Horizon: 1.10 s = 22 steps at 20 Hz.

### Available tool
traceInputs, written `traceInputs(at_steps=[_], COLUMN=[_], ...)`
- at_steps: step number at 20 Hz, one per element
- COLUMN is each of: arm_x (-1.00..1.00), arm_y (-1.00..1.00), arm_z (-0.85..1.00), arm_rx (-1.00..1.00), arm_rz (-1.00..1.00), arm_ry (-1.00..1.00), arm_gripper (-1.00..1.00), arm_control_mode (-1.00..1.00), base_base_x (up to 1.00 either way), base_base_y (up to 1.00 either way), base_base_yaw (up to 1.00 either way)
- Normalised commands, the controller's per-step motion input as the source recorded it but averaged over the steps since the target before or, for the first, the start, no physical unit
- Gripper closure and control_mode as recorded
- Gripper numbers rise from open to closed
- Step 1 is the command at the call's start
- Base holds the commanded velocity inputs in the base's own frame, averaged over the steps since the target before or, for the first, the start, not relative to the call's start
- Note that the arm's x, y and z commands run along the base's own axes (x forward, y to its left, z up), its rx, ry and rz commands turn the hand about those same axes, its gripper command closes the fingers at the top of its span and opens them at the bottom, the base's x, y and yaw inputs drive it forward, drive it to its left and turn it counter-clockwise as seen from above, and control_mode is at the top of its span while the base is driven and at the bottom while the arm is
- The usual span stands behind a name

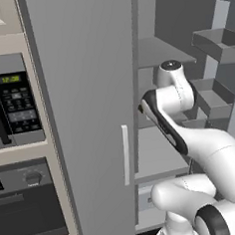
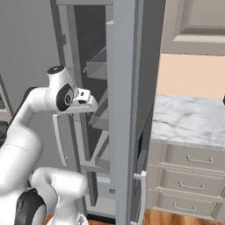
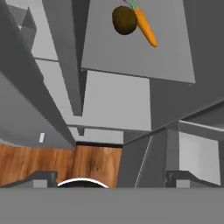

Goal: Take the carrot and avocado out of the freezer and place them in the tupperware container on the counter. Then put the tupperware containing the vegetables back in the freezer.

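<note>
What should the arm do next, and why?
Probably reach further in toward the avocado and carrot. In the hand view both lie side by side on a grey freezer shelf, well ahead of the open, empty gripper.

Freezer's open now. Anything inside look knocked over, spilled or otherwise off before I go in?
Nothing stands out. In the hand view the avocado and carrot lie side by side, touching, on a grey freezer shelf, both whole. No spill shows on the shelves.

Dark olive avocado [image 3: 124, 19] touching orange carrot [image 3: 146, 27], side by side on grey freezer [image 3: 135, 52] shelf.
</note>
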Motion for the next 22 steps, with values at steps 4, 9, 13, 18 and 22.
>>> traceInputs(at_steps=[4,9,13,18,22], arm_x=[0.78,0.58,0.48,0.44,0.34], arm_y=[-0.41,-0.16,-0.02,-0.02,-0.01], arm_z=[-0.27,-0.36,-0.2,-0.18,-0.2], arm_rx=[0.0,0.02,0.09,0.17,0.11], arm_rz=[-0.08,-0.02,0.0,0.0,0.0], arm_ry=[0.03,0.0,0.0,0.0,0.0], arm_gripper=[-1.0,-1.0,-1.0,-1.0,-1.0], arm_control_mode=[-1.0,-1.0,-1.0,-1.0,-1.0], base_base_x=[0.0,0.0,0.0,0.0,0.0], base_base_y=[0.0,0.0,0.0,0.0,0.0], base_base_yaw=[0.0,0.0,0.0,0.0,0.0])
